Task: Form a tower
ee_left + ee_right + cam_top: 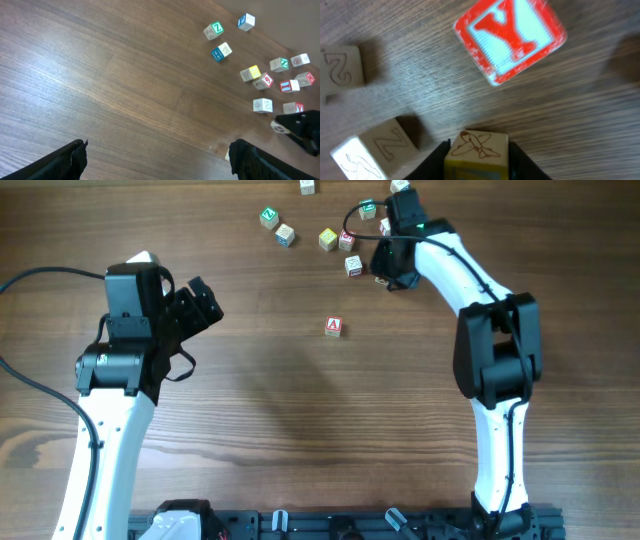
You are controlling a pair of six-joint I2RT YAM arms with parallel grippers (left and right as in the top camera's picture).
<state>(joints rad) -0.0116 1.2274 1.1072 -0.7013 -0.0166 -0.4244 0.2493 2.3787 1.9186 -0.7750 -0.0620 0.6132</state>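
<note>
- So far, little of the tower (333, 327) shows: a cube with a red-framed top stands alone on the wooden table (260, 410), between the two arms and well apart from the loose cubes. From overhead I cannot tell whether it is more than one cube high.
- The right claw (479, 165) is down in the loose cluster, clenched on the airplane cube (476, 146), with a dark finger pressed to each side. Whether the cube has left the table, I cannot tell.
- Just beside that grasp lie the red Y cube (510, 37) and a plain Z cube (372, 152), both apart from the fingers.
- The left claw (158, 152) hangs released and spread wide with nothing between its fingers, far from the tower.
- What reads as a red I cube (289, 86) lies loose in the cluster, so the stack is likely unfinished.
- Left to do, by my judgement: lift the airplane cube, carry it across, seat it squarely, then fetch more.
</note>
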